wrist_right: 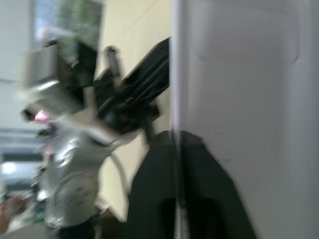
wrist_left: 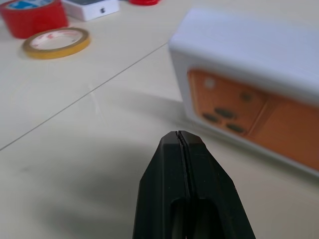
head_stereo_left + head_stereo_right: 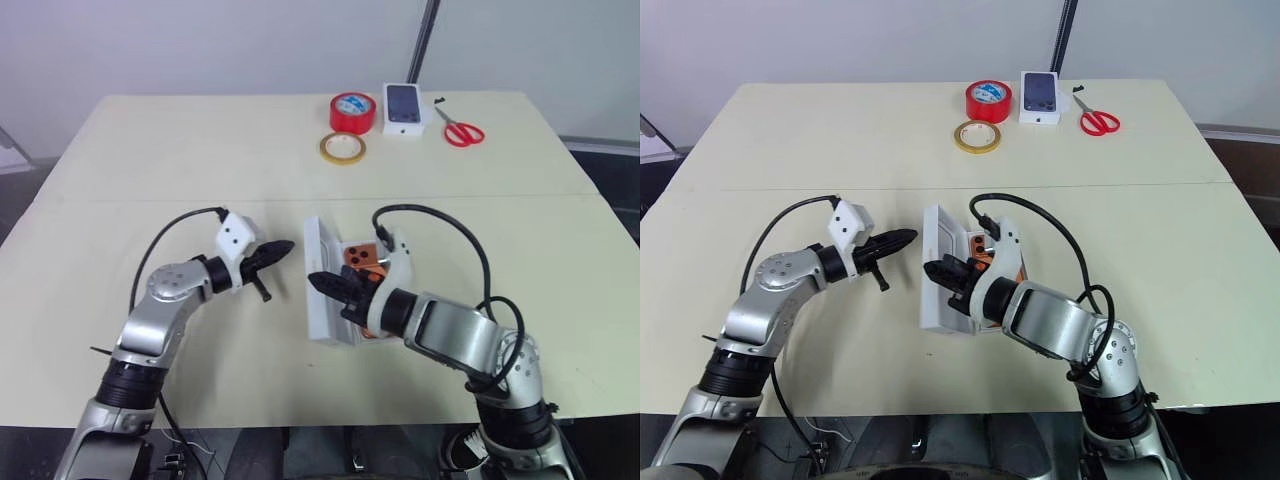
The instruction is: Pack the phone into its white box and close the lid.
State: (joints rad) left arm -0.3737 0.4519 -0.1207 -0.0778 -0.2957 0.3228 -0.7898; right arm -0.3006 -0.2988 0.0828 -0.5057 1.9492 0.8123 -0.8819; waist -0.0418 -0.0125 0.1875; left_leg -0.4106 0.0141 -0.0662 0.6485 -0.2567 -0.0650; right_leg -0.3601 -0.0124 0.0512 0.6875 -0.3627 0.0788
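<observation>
Where the head views show the phone beside the tilted white piece (image 3: 322, 285) from above, the left wrist view looks from close by and shows the phone (image 2: 251, 114) — copper-orange, dark lenses clustered at one end — lying inside the white surround, near the middle of the table (image 3: 150, 160). The right wrist view adds the thin white wall standing between the right gripper's two black fingers (image 1: 154, 194), with the other arm blurred beyond it.

The left gripper (image 3: 280, 250) reaches in low from the left, roughly level, its fingers pressed together and its tip close to the white piece but apart from it. The right gripper (image 3: 330, 285) comes in from the right with the forearm lying across the phone and the tray, so which white part is the box and which the lid I cannot tell. Its fingers straddle the raised white edge; whether they pinch it or have slackened I cannot tell.

At the far edge, well apart, sit a red tape roll (image 3: 352, 111), a yellow tape ring (image 3: 342, 148), a small white box with a phone picture (image 3: 403, 109) and red-handled scissors (image 3: 461, 131).
</observation>
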